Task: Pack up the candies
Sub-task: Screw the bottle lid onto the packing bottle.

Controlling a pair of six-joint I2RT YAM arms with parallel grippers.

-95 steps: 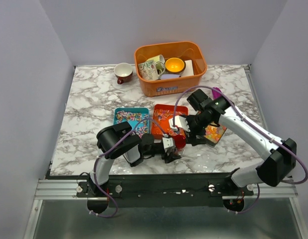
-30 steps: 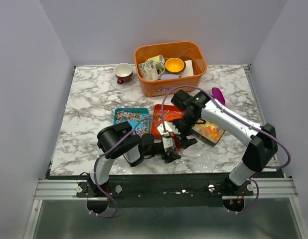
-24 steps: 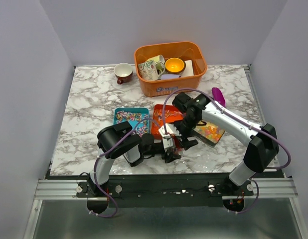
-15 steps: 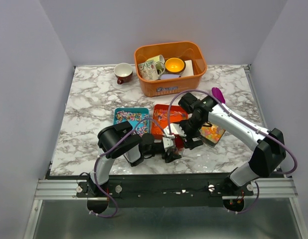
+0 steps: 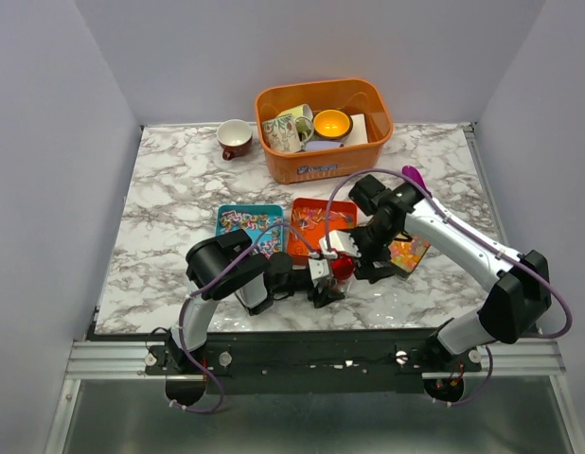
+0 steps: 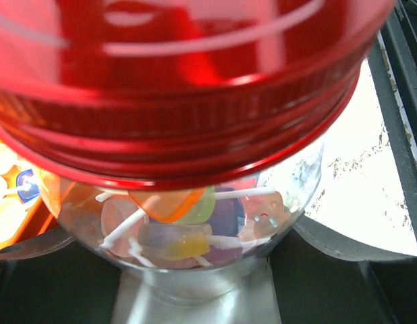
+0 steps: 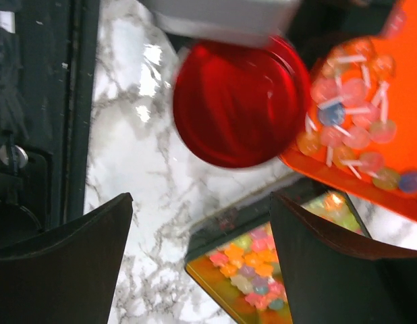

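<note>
Though spread wide, right gripper (image 7: 200,202) over red lid (image 7: 235,101), gripping nothing. Left gripper (image 5: 326,279) clamped on jar (image 6: 289,185), lid on top, candies (image 6: 175,239) inside. More candies in teal tray (image 5: 221,216), orange tray (image 5: 316,201), third tray (image 7: 207,237) alongside.

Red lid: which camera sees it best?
The right wrist view. It looks straight down on the red lid, so its whole round top shows. The left wrist view sees only its side rim, huge and blurry, sitting on the jar. The top view shows just a tiny red dot.
</note>
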